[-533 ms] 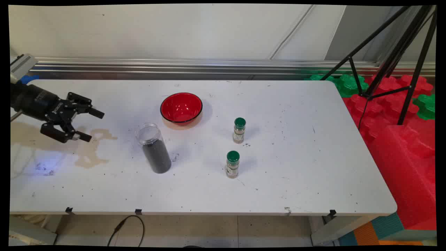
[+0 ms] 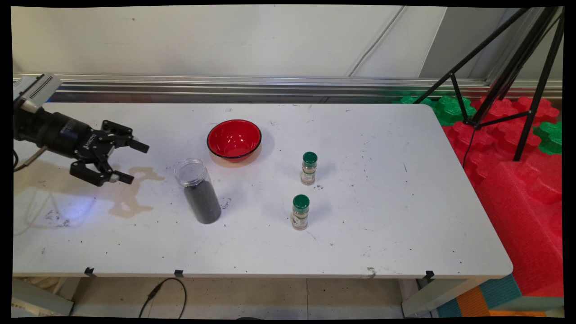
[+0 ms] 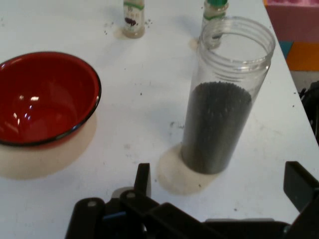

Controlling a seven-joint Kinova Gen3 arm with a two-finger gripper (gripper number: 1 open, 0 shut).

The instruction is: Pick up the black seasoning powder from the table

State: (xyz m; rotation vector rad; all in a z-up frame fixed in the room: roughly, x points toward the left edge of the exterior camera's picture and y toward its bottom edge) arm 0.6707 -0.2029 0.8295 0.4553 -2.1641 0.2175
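Claw [image 2: 129, 161] spread wide, holding nothing, above table [image 2: 382, 216] beside jar [image 2: 198, 191].

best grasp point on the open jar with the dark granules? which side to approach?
Probably the clear jar at mid-body, side-on from the left, where the open tool already faces it. It stands upright and lidless, with granules in its lower part, so keep it level. The red bowl sits behind it, well apart, leaving both flanks free.

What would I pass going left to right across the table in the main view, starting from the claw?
claw → clear jar of dark grains → red bowl → near green-capped spice bottle → far green-capped spice bottle
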